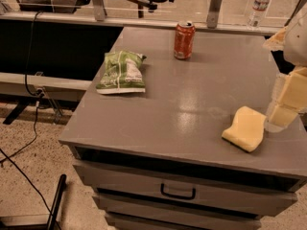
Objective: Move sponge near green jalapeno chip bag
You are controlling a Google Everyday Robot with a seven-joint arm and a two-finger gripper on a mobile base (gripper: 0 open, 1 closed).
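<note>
The pale yellow sponge (246, 129) lies on the grey cabinet top (192, 90) near its front right corner. The green jalapeno chip bag (121, 72) lies flat near the left edge of the top, far from the sponge. My gripper (283, 110) comes in from the right edge of the camera view, with its cream fingers just to the right of the sponge, close to its right end.
An orange-red soda can (184, 40) stands upright at the back of the top. A water bottle (259, 5) stands beyond the back rail. Drawers (178, 191) are below the front edge. Cables (29, 128) run across the floor at left.
</note>
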